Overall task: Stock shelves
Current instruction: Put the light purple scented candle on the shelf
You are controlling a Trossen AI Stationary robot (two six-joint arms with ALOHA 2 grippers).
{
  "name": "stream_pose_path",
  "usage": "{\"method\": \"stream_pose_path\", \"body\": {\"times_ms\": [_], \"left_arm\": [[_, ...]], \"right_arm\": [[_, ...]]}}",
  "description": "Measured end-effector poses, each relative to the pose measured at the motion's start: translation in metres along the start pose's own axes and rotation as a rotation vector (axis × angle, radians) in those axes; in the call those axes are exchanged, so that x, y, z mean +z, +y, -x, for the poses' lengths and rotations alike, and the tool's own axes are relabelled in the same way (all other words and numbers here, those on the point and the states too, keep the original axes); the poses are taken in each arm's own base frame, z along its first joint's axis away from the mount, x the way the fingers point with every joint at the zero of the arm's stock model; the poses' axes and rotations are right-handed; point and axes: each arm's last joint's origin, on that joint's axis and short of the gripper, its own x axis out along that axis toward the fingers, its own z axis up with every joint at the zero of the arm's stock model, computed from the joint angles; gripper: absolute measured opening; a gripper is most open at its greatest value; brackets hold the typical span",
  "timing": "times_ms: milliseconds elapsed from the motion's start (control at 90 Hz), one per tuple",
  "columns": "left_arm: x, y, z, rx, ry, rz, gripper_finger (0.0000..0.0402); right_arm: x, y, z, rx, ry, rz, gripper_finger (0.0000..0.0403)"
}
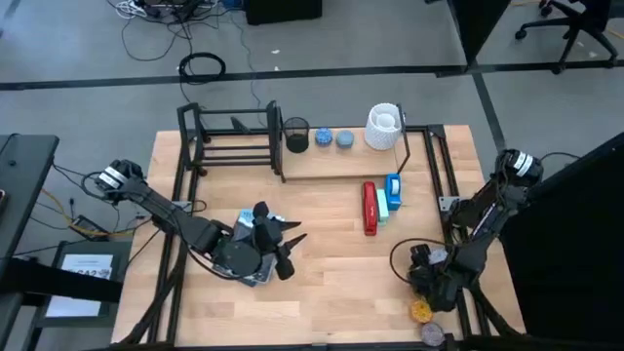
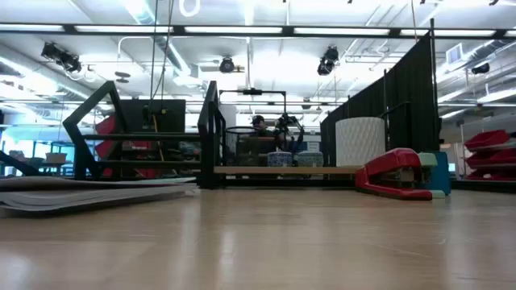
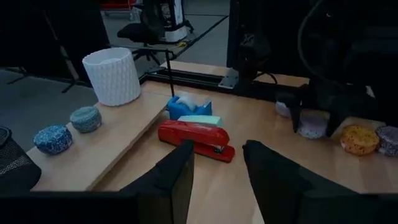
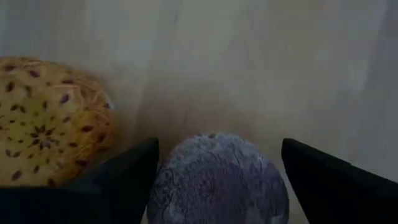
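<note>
My wooden table (image 1: 322,283) holds the shelves (image 1: 292,156), a red stapler (image 1: 370,208), a yellow ball (image 1: 420,311) and a gray ball (image 1: 432,333).

Glossy red plastic stapler (image 3: 194,139); matt pale wooden tabletop (image 1: 331,283)

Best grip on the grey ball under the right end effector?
Take the grey ball across its rounded middle, coming straight down. The right end effector already straddles it, fingers open on either side. The yellow patterned ball sits close beside, so keep clear.
</note>
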Motion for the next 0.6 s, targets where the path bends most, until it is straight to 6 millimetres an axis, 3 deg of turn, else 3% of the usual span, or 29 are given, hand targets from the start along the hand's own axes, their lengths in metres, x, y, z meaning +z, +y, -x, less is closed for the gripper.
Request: {"method": "stream_pose_path", "body": {"times_ms": [400, 600], "left_arm": [[0.0001, -0.0002, 0.0001, -0.002, 0.000, 0.000, 0.0127], [-0.0001, -0.0002, 0.0001, -0.003, 0.000, -0.004, 0.0127]], "right_arm": [[-0.0015, -0.0050, -0.0005, -0.026, 0.044, -0.100, 0.0304], [-0.0033, -0.0066, 0.0001, -0.044, 0.063, -0.156, 0.0251]]}}
